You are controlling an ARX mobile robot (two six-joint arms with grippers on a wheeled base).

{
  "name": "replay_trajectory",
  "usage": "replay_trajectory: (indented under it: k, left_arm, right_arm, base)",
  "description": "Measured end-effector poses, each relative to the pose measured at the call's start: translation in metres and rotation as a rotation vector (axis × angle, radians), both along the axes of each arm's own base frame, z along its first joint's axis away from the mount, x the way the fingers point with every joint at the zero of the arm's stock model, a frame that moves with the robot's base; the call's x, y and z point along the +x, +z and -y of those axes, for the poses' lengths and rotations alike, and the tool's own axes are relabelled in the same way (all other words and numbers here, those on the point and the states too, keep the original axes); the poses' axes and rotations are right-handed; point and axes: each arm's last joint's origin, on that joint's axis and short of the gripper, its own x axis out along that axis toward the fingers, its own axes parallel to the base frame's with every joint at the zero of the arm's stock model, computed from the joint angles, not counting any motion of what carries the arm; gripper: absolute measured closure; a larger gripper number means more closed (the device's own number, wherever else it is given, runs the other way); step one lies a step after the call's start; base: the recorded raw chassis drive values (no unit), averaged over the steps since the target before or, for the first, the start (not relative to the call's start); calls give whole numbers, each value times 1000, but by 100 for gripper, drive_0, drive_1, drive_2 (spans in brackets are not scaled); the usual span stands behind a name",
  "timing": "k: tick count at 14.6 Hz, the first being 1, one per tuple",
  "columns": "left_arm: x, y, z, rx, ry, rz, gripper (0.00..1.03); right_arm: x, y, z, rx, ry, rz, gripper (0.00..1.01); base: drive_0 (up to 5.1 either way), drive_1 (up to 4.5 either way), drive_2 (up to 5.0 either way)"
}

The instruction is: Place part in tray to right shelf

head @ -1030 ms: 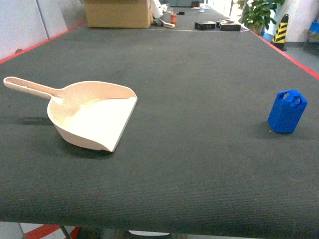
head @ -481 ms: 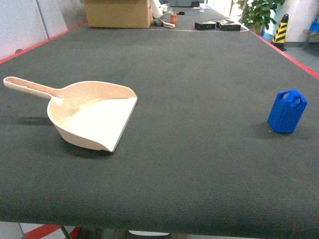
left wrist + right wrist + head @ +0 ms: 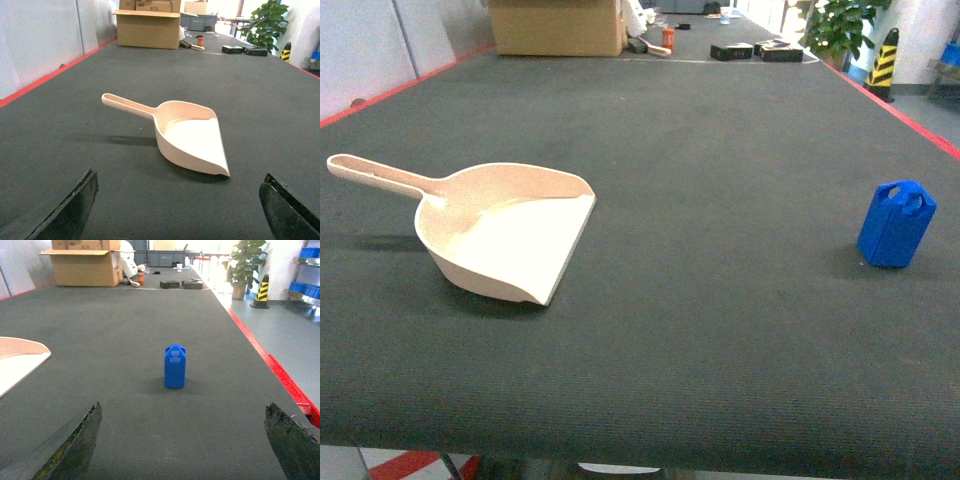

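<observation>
- The left gripper [image 3: 177, 210] is seen only from its own wrist camera: its two dark fingers [image 3: 75, 210] sit at the lower corners of that view, spread wide apart, with nothing held or touched between them.
- The right gripper [image 3: 182, 445] is likewise spread wide, its worn dark fingertips [image 3: 70, 450] at the lower corners of the right wrist view — nothing is gripped.
- Neither gripper is visible in the head view.
- The part [image 3: 896, 224] stands upright on the dark table mat [image 3: 720, 330] at about 3 o'clock in the head view, close to the red-edged right border of the table; in the right wrist view it is centred at 12 o'clock ahead of the open fingers, well apart from them.
- The tray [image 3: 510, 235] lies at about 9 o'clock in the head view, handle pointing toward 10 o'clock and flat open lip facing right; it is well apart from the part, with bare mat between them.
- From the left wrist view the tray is ahead at 12 o'clock, not touched by the fingers.
- The scoop of the tray is seen to hold nothing.
- At the far end of the table a cardboard box [image 3: 556, 27] and a few small dark items are set; a potted plant [image 3: 835, 27] stands beyond the right edge.
</observation>
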Motion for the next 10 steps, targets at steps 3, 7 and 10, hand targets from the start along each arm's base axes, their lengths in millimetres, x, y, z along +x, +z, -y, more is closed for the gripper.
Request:
replay_trajectory:
  k: [3, 7, 10]
  left_arm:
    - [0, 0, 0, 0, 0, 0, 5]
    - [0, 0, 0, 0, 0, 0, 5]
    - [0, 0, 0, 0, 0, 0, 5]
  right_arm:
    - [0, 0, 0, 0, 0, 0, 3]
    - [0, 0, 0, 0, 0, 0, 3]
    - [0, 0, 0, 0, 0, 0, 3]
  base:
    - [0, 0, 0]
    - [0, 0, 0]
    - [0, 0, 0]
